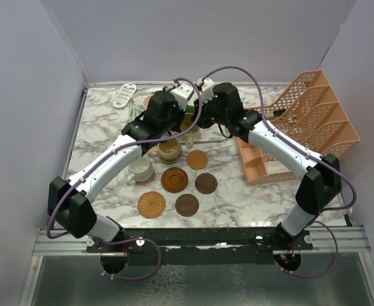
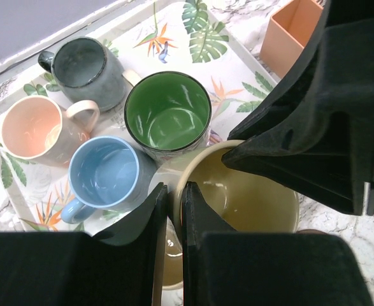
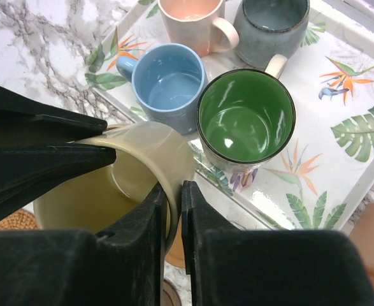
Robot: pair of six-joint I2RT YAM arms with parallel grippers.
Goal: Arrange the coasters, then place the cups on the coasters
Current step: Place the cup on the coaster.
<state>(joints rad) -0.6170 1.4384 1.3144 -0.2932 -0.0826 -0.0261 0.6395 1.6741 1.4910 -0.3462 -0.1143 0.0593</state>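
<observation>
- yellow mug gripped by the rim from two sides at once: left gripper pinched narrow on one wall, right gripper pinched narrow on the opposite wall.
- sits over the near edge of the leaf-patterned tray, just beside the green mug and the light blue mug; lifted, not resting.
- risk of wrenching the rim out of one pinch, through the two arms pulling unevenly; probably safer to release one side before travelling.
- risk of slipping: slick glaze, a thin hold, the whole body hanging below the fingers; likely a drop onto the tray edge.
- risk of clipping the green or blue neighbour by swinging sideways before rising clear of them.
- risk of the two wrists bumping, crowded close together above the one mug.
- further on, risk of landing off-centre on one of the bare coasters out on the marble table, with fingers blocking the view down.
</observation>
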